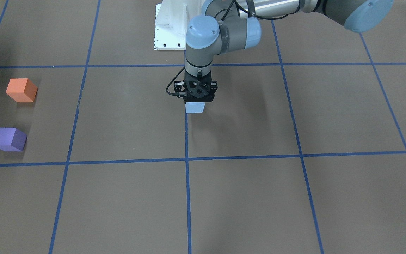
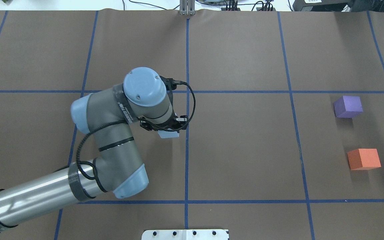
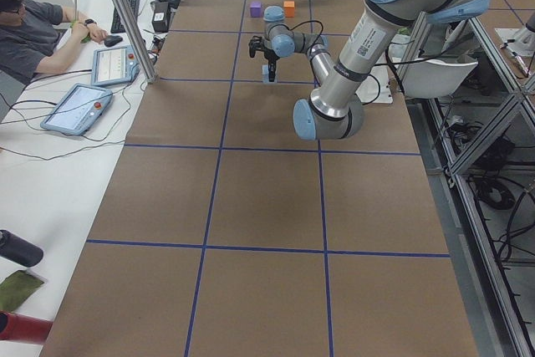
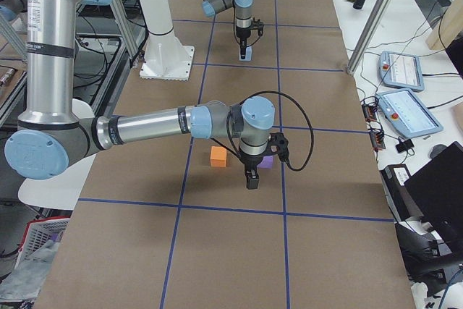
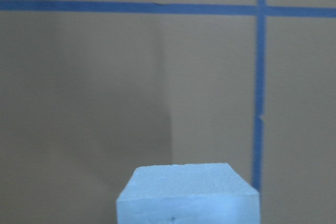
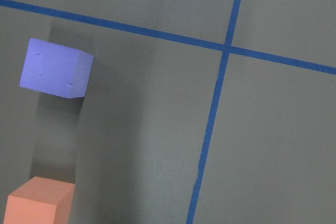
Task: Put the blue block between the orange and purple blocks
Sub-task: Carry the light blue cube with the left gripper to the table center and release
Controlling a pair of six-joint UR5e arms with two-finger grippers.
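While the left gripper (image 2: 168,130) hangs near the table's middle, clenched on the blue block (image 2: 169,134), the job turns on one bearing. Reading the overhead view from left to right, the left arm comes in from about 8 o'clock. The block sits under the gripper, just left of the centre tape line (image 2: 186,150). Well apart at the far right stand the purple block (image 2: 348,106) and the orange block (image 2: 364,159), orange at roughly 5 o'clock from purple, not touching.

The gap between them lies almost dead at 3 o'clock from the gripper, so a long sideways carry across the line. The pair runs roughly 12 to 6, so the block would enter from the 9 o'clock side.

Whether the block is clear of the table is hard to say — its shadow suggests lifted.

The right gripper (image 4: 251,179) shows only in the right side view. It is nearer the pair, but I cannot tell its state.
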